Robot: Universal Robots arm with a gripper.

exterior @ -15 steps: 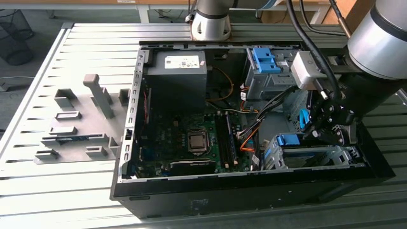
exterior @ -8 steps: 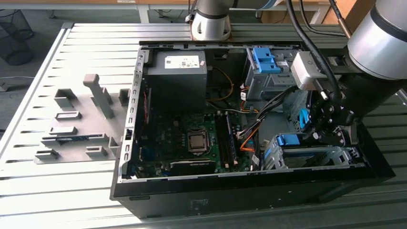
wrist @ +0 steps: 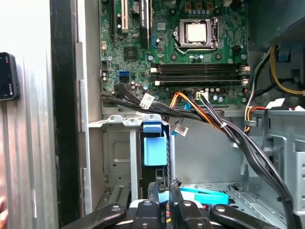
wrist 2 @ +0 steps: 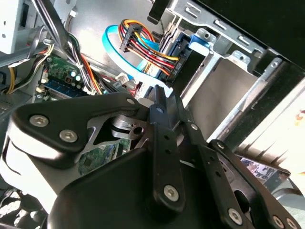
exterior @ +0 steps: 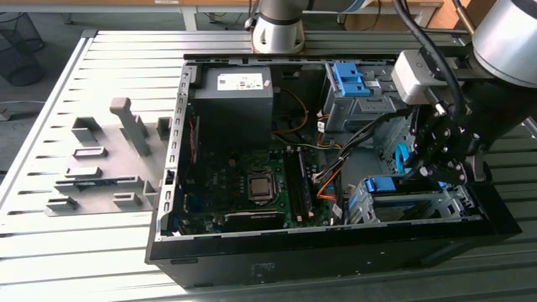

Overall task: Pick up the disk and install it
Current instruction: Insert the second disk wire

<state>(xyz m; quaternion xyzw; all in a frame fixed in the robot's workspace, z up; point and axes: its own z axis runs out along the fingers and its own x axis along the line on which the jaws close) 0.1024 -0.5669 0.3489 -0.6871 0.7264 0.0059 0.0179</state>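
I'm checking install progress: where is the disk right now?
In the exterior view, the disk sits in the drive cage at the open case's lower right corner, its blue frame toward the motherboard, directly beneath the gripper.

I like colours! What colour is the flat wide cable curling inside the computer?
Light blue. The flat cable shows best in the second wrist view, curving beside the red and yellow wires.

This place looks like a robotics lab or workshop: an opened black desktop computer case (exterior: 336, 251) lies on a slatted grey metal table (exterior: 100, 251), beside grey plastic holding fixtures (exterior: 105, 170).
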